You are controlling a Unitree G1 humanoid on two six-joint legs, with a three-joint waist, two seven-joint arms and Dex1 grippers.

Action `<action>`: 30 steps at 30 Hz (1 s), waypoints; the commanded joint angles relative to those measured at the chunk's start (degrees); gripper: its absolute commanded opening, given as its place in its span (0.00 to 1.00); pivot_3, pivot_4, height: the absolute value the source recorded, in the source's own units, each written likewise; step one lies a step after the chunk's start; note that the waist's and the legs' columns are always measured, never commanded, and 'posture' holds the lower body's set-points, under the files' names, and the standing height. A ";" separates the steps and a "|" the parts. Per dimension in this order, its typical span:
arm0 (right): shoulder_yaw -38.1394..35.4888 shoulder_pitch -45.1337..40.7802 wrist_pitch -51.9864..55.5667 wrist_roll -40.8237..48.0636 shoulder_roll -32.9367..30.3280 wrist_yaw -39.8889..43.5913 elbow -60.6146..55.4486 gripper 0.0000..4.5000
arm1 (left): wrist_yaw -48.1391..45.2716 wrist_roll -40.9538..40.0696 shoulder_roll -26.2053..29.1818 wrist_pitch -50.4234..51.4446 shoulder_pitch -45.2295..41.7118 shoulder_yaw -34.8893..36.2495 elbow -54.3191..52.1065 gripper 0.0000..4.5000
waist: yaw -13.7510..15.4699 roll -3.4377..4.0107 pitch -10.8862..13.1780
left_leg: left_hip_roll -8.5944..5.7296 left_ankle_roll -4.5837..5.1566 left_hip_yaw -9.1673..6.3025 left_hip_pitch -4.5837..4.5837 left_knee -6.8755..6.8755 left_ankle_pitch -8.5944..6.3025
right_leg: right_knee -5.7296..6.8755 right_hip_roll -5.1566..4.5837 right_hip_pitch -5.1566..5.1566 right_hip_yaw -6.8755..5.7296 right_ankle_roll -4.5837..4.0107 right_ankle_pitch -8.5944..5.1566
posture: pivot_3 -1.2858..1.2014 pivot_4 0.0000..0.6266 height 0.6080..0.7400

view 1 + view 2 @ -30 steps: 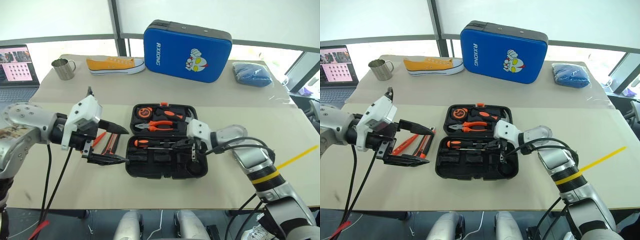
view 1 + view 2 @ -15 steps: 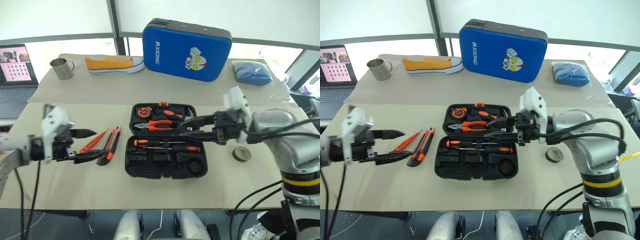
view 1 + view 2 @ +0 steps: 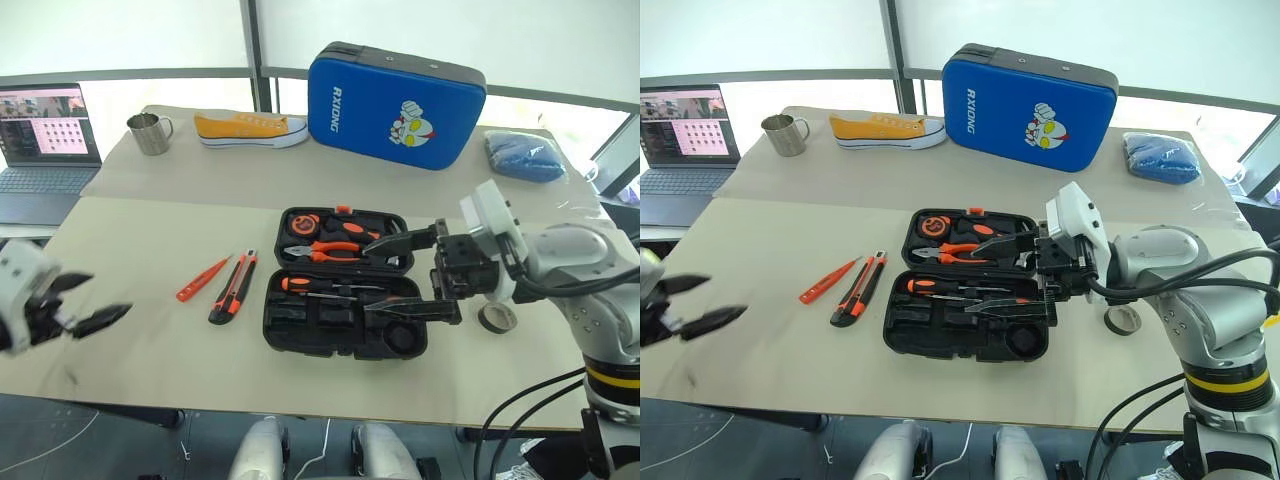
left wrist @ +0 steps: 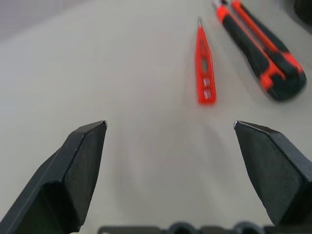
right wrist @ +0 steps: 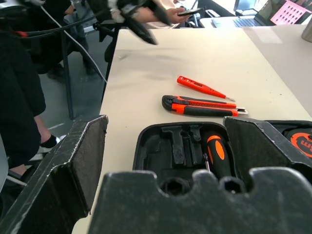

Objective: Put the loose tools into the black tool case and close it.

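The black tool case (image 3: 275, 318) lies open mid-table, pliers and a tape measure in its back half. A black-and-orange screwdriver (image 3: 301, 284) rests in its front half; a second one beside it is partly hidden by my right gripper (image 3: 370, 278), which hovers open and empty just above the case's right side. Left of the case, the utility knife (image 3: 233, 287) and the orange tester screwdriver (image 3: 203, 279) lie on the table. The dark tape roll (image 3: 497, 317) sits right of the case. My left gripper (image 3: 110, 293) hangs open and empty at the table's far left.
A blue padded case (image 3: 395, 92), a yellow shoe (image 3: 250, 128), a metal mug (image 3: 150, 133) and a blue cloth bundle (image 3: 525, 157) line the back. A laptop (image 3: 45, 135) stands far left. A person in dark clothes (image 5: 19, 97) is beyond the table's left end.
My right gripper lifted out of the case's front half and opened; a second screwdriver now lies there. My left arm swung out left, away from the knife. The camera shifted.
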 commanded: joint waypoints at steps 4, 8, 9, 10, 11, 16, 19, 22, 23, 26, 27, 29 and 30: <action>-2.32 3.98 -0.65 1.86 -0.94 -4.38 -6.18 0.98 | -6.11 9.90 2.92 9.74 -29.11 -32.06 14.22 1.00 | -0.47 -0.01 0.00 | -0.12 0.01 0.13 -0.18 -0.03 0.01 | 0.00 0.23 -0.10 -0.04 0.02 0.01 | 0.52 0.24 0.99; -2.98 6.01 -0.32 2.64 -1.12 -6.92 -7.96 0.98 | -11.10 14.35 3.08 10.22 -37.46 -42.18 19.74 1.00 | -1.58 -0.03 0.01 | 0.09 0.01 0.20 -0.40 -0.03 0.00 | -0.01 0.56 -0.24 0.02 -0.03 0.00 | 0.52 0.24 0.99; -3.16 6.82 -0.23 2.90 -1.13 -7.78 -8.67 0.98 | -12.03 15.72 2.26 9.78 -39.31 -44.51 21.28 1.00 | -1.69 -0.04 0.02 | 0.13 0.01 0.20 -0.40 -0.03 0.00 | -0.03 0.62 -0.26 0.03 -0.07 -0.02 | 0.52 0.24 0.99; -3.35 7.62 -0.20 3.12 -1.11 -8.68 -9.38 0.98 | -12.77 17.30 1.49 9.68 -41.09 -46.92 22.92 1.00 | -1.67 -0.04 0.02 | 0.15 0.01 0.19 -0.40 -0.03 0.00 | -0.07 0.64 -0.29 0.04 -0.11 -0.05 | 0.52 0.24 0.99; -3.52 8.21 -0.06 3.43 -1.09 -9.55 -9.96 0.98 | -13.41 19.02 1.06 8.93 -42.31 -48.97 24.31 1.00 | -1.58 -0.04 0.02 | 0.15 0.01 0.19 -0.40 -0.03 0.00 | -0.04 0.65 -0.29 0.04 -0.12 -0.06 | 0.52 0.24 0.99; -4.66 9.39 0.36 5.41 -1.51 -12.40 -11.25 0.98 | -13.79 23.23 -1.38 4.83 -44.19 -52.29 29.41 1.00 | -1.36 -0.04 0.02 | 0.15 0.01 0.18 -0.39 -0.02 0.00 | 0.00 0.64 -0.26 0.06 -0.12 -0.07 | 0.52 0.24 0.99; -4.84 9.85 0.13 6.11 -2.18 -12.99 -11.47 1.00 | -13.33 23.22 -4.15 5.14 -45.32 -51.26 31.84 0.88 | -0.90 -0.03 0.01 | 0.14 0.01 0.16 -0.34 0.00 0.01 | 0.04 0.63 -0.19 0.06 -0.12 -0.07 | 0.52 0.24 0.99; -4.58 10.00 -0.23 6.18 -2.70 -13.26 -11.39 1.00 | -13.26 24.56 -5.74 2.61 -45.29 -51.30 35.09 0.68 | -0.51 -0.03 0.00 | 0.13 0.01 0.15 -0.33 0.09 0.00 | 0.07 0.63 -0.15 0.05 -0.10 -0.08 | 0.52 0.24 0.99; -4.51 10.01 -0.33 6.22 -2.82 -13.28 -11.35 1.00 | -13.04 24.96 -6.17 2.19 -45.42 -51.14 36.31 0.58 | -0.43 -0.01 -0.01 | 0.12 0.01 0.14 -0.32 0.10 0.00 | 0.07 0.61 -0.14 0.06 -0.10 -0.08 | 0.52 0.24 0.99; -4.37 10.16 -0.63 6.21 -3.16 -13.07 -11.25 1.00 | -12.27 25.40 -7.22 1.46 -46.29 -49.72 39.29 0.34 | -0.27 0.01 -0.02 | 0.12 0.01 0.10 -0.32 0.13 0.00 | 0.10 0.61 -0.13 0.06 -0.09 -0.08 | 0.52 0.24 0.99; -4.30 10.28 -0.76 6.12 -3.35 -12.88 -11.22 1.00 | -11.88 25.40 -7.49 1.20 -46.60 -48.96 40.29 0.24 | -0.24 0.01 -0.02 | 0.12 0.01 0.09 -0.32 0.16 0.00 | 0.12 0.61 -0.13 0.06 -0.10 -0.08 | 0.52 0.24 0.99; -4.21 10.69 -1.00 5.97 -3.74 -12.44 -11.24 1.00 | -10.96 25.32 -7.76 0.52 -46.98 -47.23 41.77 0.10 | -0.20 0.02 -0.02 | 0.13 0.02 0.08 -0.32 0.21 0.00 | 0.14 0.62 -0.12 0.06 -0.09 -0.08 | 0.52 0.24 0.99; -4.24 10.91 -1.11 5.95 -3.89 -12.30 -11.30 1.00 | -10.50 25.24 -7.75 0.15 -47.18 -46.31 42.37 0.09 | -0.18 0.01 -0.02 | 0.13 0.02 0.08 -0.32 0.23 0.00 | 0.15 0.62 -0.11 0.06 -0.09 -0.08 | 0.52 0.24 0.99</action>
